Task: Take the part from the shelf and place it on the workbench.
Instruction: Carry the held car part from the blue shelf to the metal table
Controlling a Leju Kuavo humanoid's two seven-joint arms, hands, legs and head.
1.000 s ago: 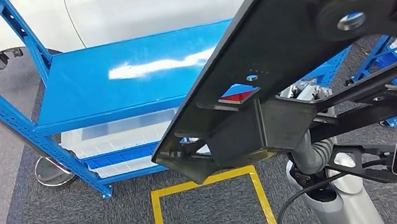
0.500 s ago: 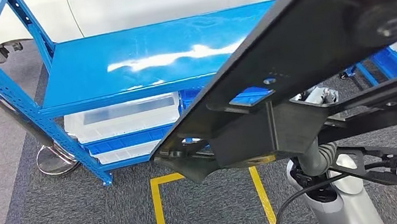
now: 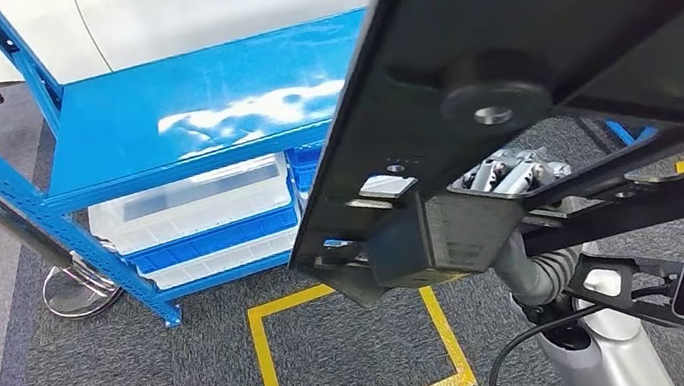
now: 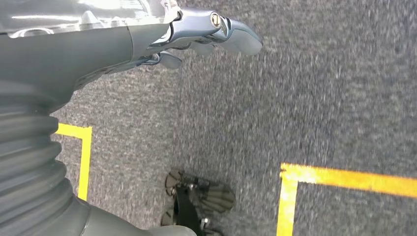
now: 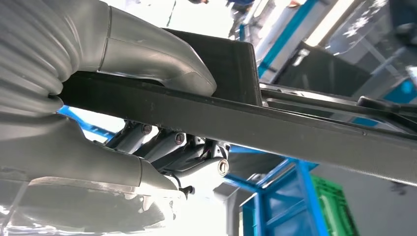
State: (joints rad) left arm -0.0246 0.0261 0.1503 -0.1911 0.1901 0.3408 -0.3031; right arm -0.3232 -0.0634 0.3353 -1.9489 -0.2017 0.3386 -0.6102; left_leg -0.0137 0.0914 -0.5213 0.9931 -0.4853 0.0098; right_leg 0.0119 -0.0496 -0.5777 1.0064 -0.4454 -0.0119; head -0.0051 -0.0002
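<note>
The part is a large flat black frame with a round boss and a boxy bracket underneath, and it fills the upper right of the head view. My right hand grips it from below, with metal fingers showing under the plate. In the right wrist view the thumb lies over a black bar of the part and the fingers wrap beneath it. My left hand hangs over the grey carpet, fingers stretched and holding nothing. The blue shelf stands ahead on the left, its top board bare.
White and blue bins sit on the shelf's lower level. A yellow taped square marks the carpet in front of me. A chrome round base stands by the shelf's left post. A white car body rises behind the shelf.
The whole view has shifted, so the camera moved: the shelf now sits further left. The held part has tipped up and covers more of the upper right.
</note>
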